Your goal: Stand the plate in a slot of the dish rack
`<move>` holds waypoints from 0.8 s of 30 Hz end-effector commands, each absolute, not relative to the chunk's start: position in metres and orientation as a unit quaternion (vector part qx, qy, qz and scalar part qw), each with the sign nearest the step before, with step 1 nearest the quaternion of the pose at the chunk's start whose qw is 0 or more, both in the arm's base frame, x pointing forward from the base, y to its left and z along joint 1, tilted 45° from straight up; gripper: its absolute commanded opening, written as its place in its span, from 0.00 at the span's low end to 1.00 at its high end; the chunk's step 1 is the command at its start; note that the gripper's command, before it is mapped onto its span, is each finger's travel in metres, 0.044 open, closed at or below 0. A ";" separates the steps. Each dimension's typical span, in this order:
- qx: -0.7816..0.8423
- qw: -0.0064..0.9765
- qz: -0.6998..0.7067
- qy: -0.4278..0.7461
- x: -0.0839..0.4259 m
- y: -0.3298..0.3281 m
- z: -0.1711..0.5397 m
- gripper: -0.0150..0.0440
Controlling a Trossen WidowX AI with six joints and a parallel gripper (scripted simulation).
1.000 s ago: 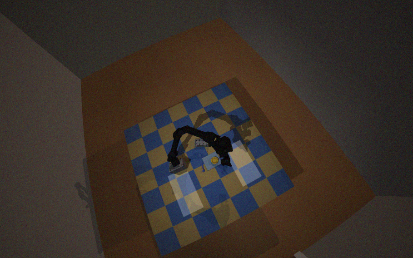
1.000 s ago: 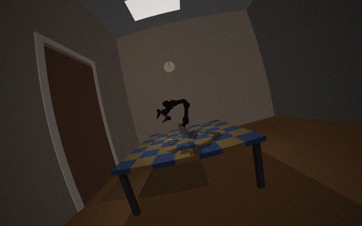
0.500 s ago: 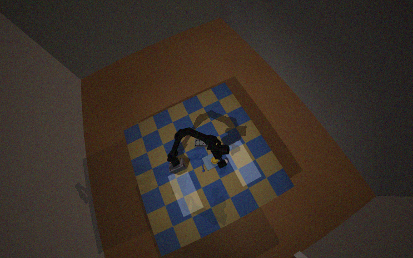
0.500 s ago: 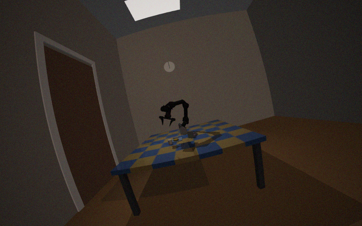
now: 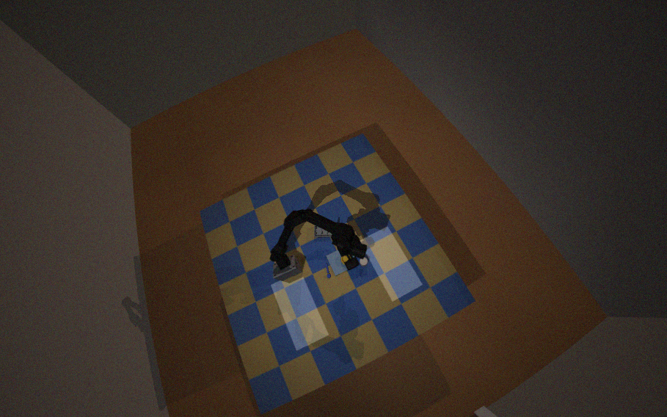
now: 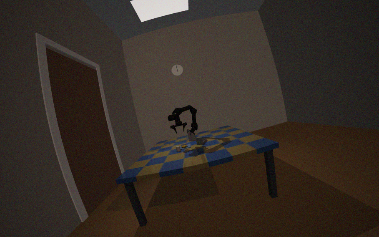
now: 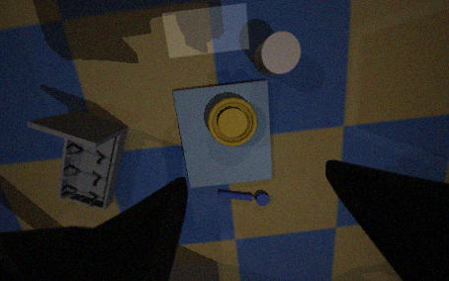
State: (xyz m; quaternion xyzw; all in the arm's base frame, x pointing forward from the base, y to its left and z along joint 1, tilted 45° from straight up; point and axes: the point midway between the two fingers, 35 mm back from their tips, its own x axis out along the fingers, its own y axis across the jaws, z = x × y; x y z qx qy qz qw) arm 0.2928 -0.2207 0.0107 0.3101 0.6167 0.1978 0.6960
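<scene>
A small yellow plate (image 7: 232, 121) (image 5: 345, 258) lies flat on a light blue mat (image 7: 227, 165) (image 5: 334, 262) on the checkered table. The grey dish rack (image 7: 91, 165) (image 5: 321, 231) stands to the left of the mat in the wrist view, with its rails showing. My gripper (image 7: 255, 176) (image 5: 354, 252) (image 6: 178, 128) is open and empty. It hangs well above the table and points down, with the plate a little ahead of the fingertips in the wrist view.
A white cup (image 7: 281, 51) (image 5: 363, 262) (image 6: 178, 148) stands just beyond the mat. A blue spoon (image 7: 246, 196) (image 5: 329, 275) lies beside the mat's near edge. The arm's base (image 5: 285, 269) sits on the blue and yellow table (image 5: 294, 373) (image 6: 170, 167).
</scene>
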 end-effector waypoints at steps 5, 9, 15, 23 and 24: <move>0.314 0.695 0.205 0.613 0.304 -0.178 -0.038 0.93; 0.315 0.695 0.207 0.613 0.305 -0.145 -0.071 0.93; 0.315 0.695 0.207 0.613 0.308 -0.141 -0.073 0.93; 0.315 0.695 0.207 0.612 0.311 -0.132 -0.082 0.93; 0.315 0.695 0.207 0.612 0.312 -0.131 -0.083 0.93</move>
